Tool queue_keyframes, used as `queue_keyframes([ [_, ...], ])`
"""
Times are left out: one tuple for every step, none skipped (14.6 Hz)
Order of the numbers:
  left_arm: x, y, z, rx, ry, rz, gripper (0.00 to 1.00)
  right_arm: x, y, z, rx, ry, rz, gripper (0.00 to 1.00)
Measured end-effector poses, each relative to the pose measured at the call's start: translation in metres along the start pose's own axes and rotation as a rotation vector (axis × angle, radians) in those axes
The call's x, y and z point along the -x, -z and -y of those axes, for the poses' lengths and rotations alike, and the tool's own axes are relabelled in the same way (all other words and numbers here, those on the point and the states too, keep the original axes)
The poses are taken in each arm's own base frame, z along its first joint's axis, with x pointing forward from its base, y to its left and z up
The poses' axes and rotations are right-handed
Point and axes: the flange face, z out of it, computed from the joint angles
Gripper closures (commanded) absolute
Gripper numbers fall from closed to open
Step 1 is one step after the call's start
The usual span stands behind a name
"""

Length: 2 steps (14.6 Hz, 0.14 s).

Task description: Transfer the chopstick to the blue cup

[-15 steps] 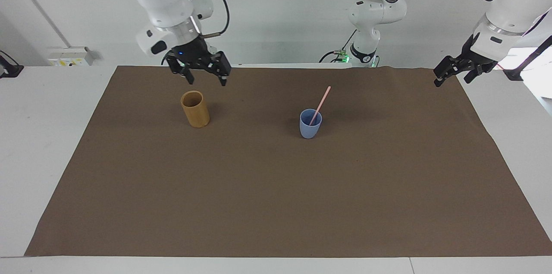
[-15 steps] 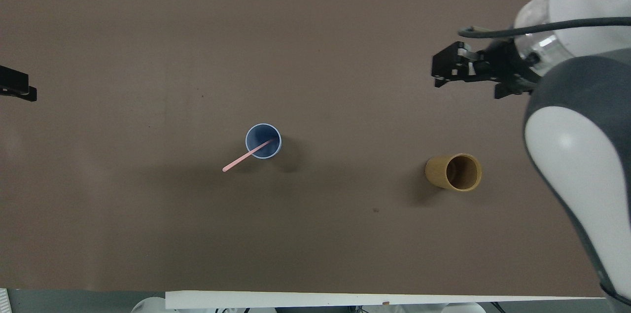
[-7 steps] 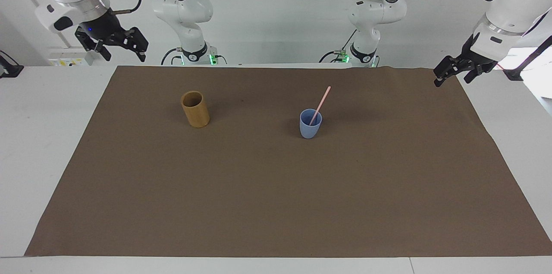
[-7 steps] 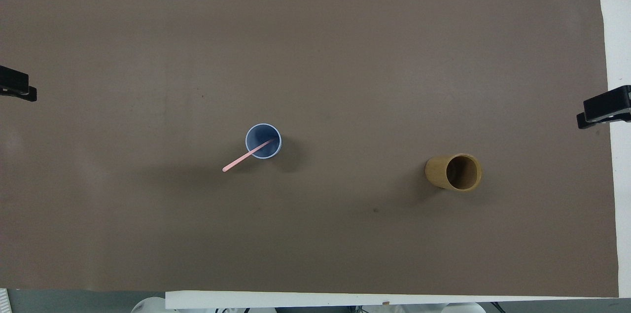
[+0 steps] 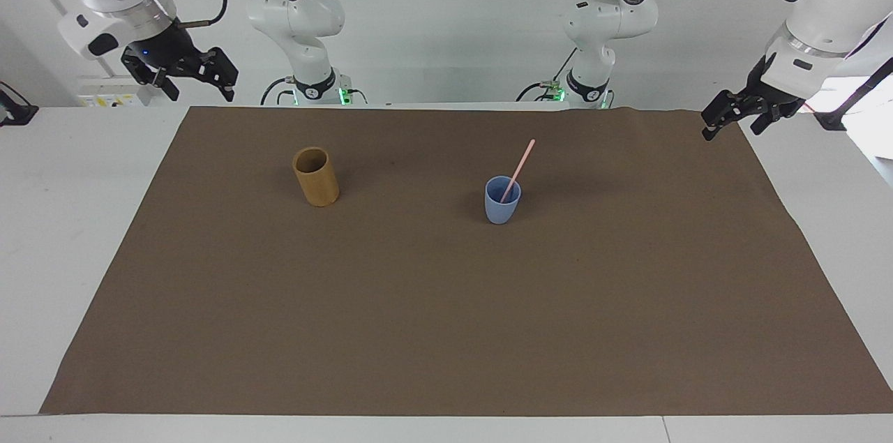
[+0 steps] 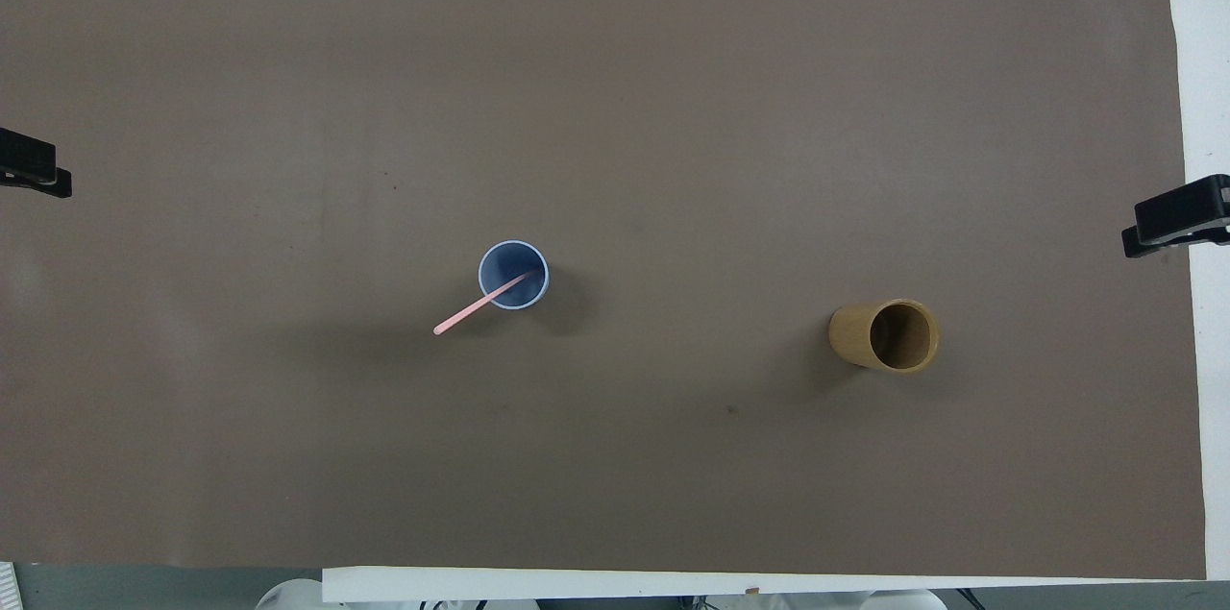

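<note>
- The chopstick (image 5: 518,169) already stands in the blue cup (image 5: 501,201), just right of centre in the facing view; its long axis leans up and to the right, out over the rim.
- The left gripper (image 5: 741,116), at that view's right edge, hangs with fingers spread and empty over the mat's corner, and is judged the nearer of the two.
- The right gripper (image 5: 183,71), upper left, is likewise spread and empty, well up and to the left of the tan cup (image 5: 316,176).
- The transfer looks finished; no reach seems needed.
</note>
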Motion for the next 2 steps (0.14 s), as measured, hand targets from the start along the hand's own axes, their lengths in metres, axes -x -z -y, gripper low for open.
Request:
queue_keyframes([
  [0.0000, 0.0000, 0.0000, 0.000, 0.000, 0.000, 0.00, 0.0003, 0.0014, -0.0012, 0.002, -0.002, -0.007, 0.00],
  [0.0000, 0.0000, 0.0000, 0.000, 0.000, 0.000, 0.00, 0.0000, 0.0021, -0.0028, 0.002, -0.005, -0.012, 0.00],
])
